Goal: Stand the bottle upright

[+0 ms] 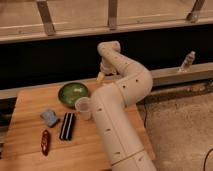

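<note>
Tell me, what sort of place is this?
Likely an indoor test area, perhaps an office or lab: a wooden table laid with a green bowl and a cup, and a metal-framed glass wall behind. The robot's gripper hangs above the table's far edge.
</note>
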{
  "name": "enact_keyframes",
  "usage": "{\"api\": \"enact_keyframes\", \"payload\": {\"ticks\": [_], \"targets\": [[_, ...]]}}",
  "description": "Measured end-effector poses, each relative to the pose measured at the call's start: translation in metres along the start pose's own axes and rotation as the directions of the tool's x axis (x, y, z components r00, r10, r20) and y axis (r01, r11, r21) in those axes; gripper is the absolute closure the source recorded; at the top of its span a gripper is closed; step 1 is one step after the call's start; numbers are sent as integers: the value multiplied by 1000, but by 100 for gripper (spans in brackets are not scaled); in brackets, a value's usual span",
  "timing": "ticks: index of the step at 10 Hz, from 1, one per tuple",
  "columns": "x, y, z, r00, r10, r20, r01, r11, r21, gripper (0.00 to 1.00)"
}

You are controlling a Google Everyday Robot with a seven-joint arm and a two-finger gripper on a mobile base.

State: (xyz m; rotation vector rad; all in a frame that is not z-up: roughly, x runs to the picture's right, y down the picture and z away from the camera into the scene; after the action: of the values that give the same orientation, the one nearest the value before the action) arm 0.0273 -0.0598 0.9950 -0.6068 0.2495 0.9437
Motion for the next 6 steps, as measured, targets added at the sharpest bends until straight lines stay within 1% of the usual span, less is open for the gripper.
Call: {"api": "enact_keyframes", "payload": {"ticks": [2, 3, 4, 6], "targets": [[42, -8, -3, 999, 39, -12, -38, 999, 11, 20], [57, -7, -5, 998, 53, -15, -52, 998, 19, 20], [66, -4, -6, 998, 62, -19, -62, 998, 21, 20], [70, 1, -2, 998, 64, -26, -63, 998, 18, 20]]}}
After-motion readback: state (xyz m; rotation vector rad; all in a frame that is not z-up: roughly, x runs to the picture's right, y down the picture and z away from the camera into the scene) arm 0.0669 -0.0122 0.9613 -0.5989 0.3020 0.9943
